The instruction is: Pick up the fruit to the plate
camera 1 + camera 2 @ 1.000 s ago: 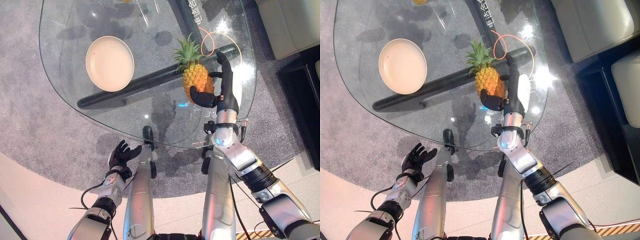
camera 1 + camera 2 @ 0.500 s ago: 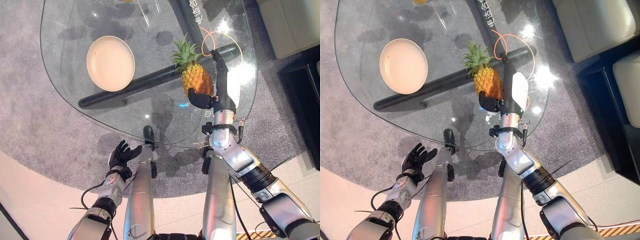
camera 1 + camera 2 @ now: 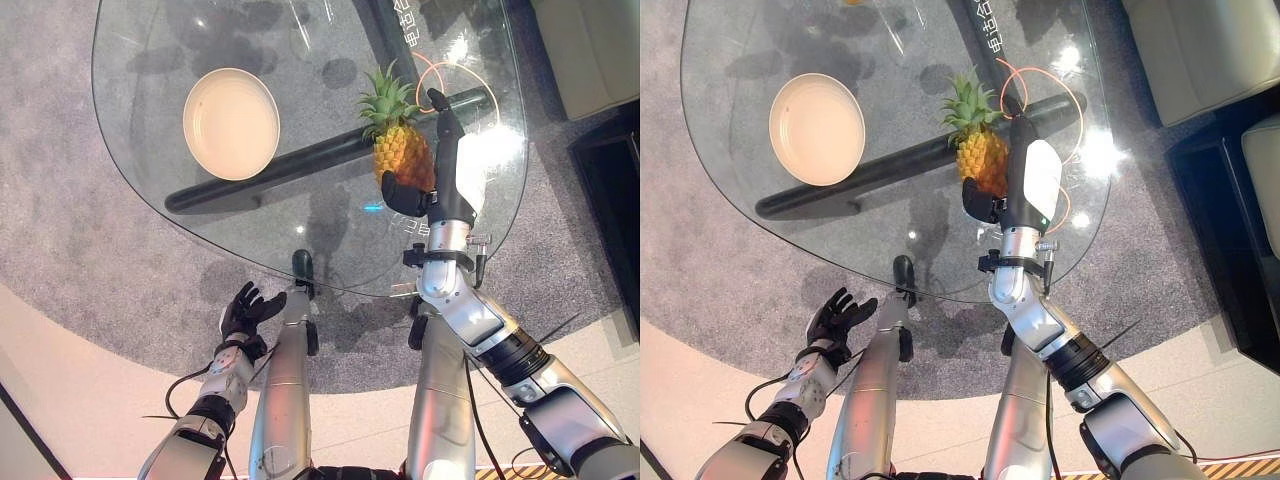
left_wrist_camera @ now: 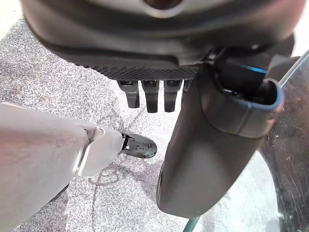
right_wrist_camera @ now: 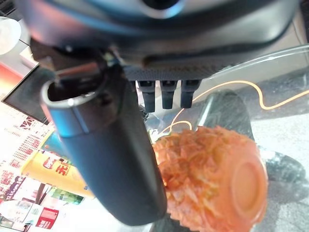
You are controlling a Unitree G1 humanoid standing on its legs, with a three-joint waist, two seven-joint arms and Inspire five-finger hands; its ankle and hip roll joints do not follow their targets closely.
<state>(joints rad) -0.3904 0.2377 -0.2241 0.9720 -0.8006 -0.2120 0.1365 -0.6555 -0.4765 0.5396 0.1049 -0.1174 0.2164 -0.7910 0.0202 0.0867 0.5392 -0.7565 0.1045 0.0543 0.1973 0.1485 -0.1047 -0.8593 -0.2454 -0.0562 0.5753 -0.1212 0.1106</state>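
Grey carpet shows through the round glass table (image 3: 140, 150) in front of you, with a dark crossbar underneath and a loop of orange cord (image 3: 462, 75) at the far right. Your target, the cream plate (image 3: 231, 123), sits well to the left, well apart from the pineapple (image 3: 402, 145), which lies on the glass with its leafy crown pointing away and toward the plate side.

Your right hand (image 3: 1025, 185) has been brought in flat against the fruit's right flank, probably so the palm can take its weight before lifting. The fingers run nearly straight along that side, up toward the crown, while the thumb (image 3: 400, 195) hooks under the near, lower end. From the right wrist view the pineapple's base (image 5: 244, 181) sits just beside the thumb, touching or nearly so (you cannot tell whether the fruit is truly clamped yet). Judge it as a cradle about to close, not a firm hold.

Your left hand (image 3: 245, 310) hangs low over the carpet, short of the table edge, fingers spread and loose, holding nothing.
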